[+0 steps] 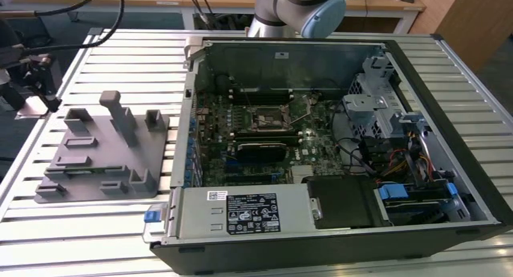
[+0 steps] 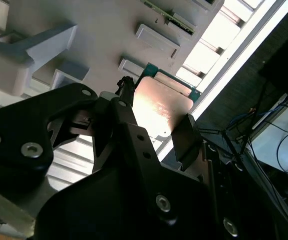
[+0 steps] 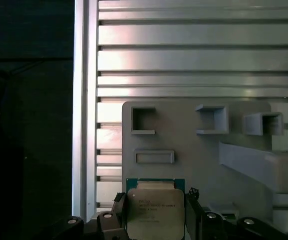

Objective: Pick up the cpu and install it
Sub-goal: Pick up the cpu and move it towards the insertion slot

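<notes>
The gripper [image 3: 156, 199] pinches the cpu [image 3: 156, 216] by two opposite sides, metal top up, green rim showing. In the first wrist view it hangs over the near end of the grey tray [image 3: 194, 165], close to the table [image 3: 184, 60] edge. In the exterior view, the tray's posts [image 1: 120, 118] stand between it and the open case [image 1: 321, 253], where the socket [image 1: 267, 116] lies.
</notes>
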{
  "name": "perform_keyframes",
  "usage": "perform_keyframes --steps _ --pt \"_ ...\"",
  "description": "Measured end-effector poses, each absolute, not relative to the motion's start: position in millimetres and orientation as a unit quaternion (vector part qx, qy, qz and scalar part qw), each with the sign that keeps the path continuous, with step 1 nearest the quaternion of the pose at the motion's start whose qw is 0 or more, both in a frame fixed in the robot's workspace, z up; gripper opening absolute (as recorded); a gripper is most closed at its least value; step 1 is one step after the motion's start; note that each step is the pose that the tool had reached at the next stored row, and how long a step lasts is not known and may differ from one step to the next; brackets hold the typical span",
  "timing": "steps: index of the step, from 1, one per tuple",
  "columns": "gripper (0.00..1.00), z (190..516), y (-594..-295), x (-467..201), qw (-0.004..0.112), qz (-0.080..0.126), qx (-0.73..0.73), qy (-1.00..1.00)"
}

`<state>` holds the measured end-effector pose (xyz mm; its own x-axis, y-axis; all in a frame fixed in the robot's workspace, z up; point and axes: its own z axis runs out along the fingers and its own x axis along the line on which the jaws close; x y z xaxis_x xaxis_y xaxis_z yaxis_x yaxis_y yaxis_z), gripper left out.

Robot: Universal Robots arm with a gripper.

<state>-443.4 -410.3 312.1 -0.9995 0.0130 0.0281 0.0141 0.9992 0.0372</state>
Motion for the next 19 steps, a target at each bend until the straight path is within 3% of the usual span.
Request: perform_keyframes --steps 19 --pt "0.54 397.4 -410.3 -443.4 0.014 -0.019 -0.007 -1.000"
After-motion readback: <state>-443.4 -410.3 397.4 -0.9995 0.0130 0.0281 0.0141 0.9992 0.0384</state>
